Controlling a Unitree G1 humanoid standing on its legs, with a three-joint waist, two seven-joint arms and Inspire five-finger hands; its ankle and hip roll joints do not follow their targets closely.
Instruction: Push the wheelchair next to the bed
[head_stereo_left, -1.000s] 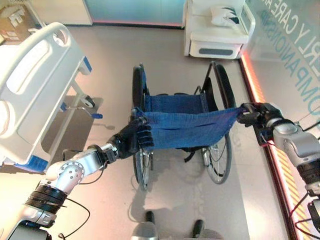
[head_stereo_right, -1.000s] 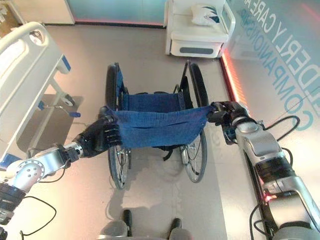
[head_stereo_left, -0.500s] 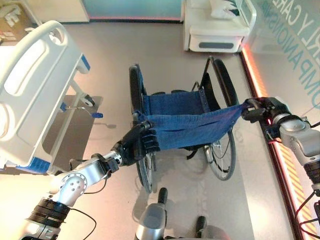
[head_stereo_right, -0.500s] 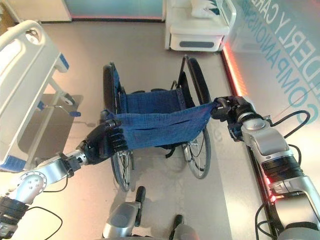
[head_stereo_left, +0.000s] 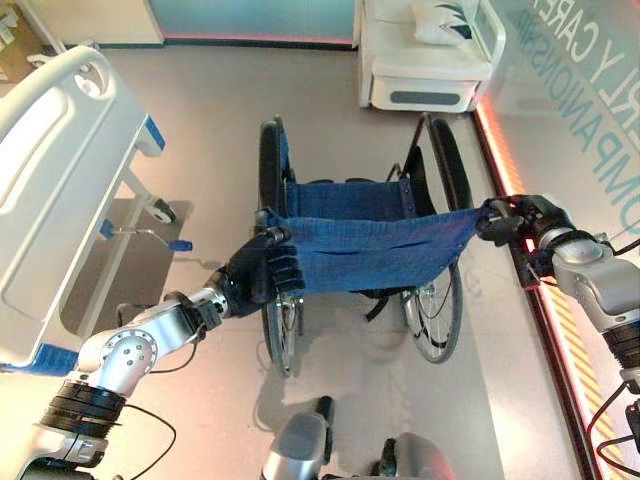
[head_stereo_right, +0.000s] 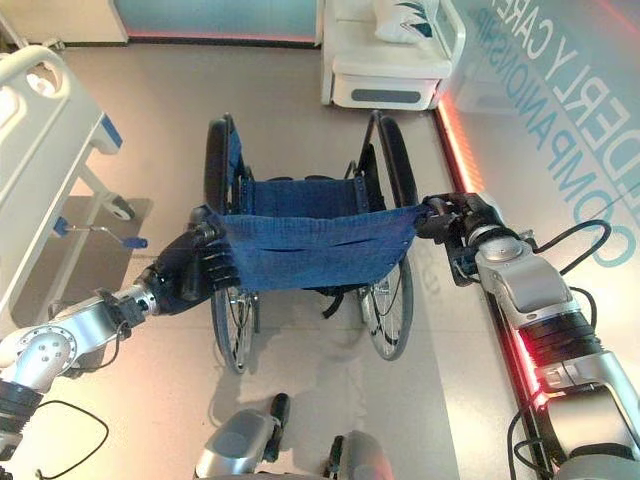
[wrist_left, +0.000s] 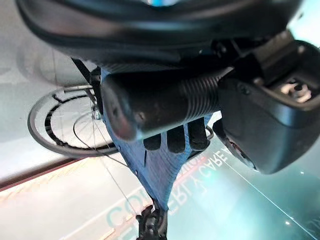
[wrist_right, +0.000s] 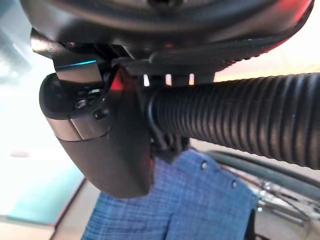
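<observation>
The wheelchair, black-framed with a blue fabric seat and backrest, stands in front of me on the grey floor, facing away. My left hand is curled round its left push handle, a ribbed black grip. My right hand is curled round the right push handle. The white hospital bed with blue corner bumpers lies to the left of the wheelchair, about a wheel's width of floor away from it.
A white armchair with a cushion stands against the far wall, ahead of the wheelchair. A glass wall with an orange-lit base strip runs along the right side. The bed's crank handle sticks out low near the floor.
The camera has shifted with my steps. The wheelchair has rolled forward a little with both hands on the handles, and the bed sits further left and closer in the picture.
</observation>
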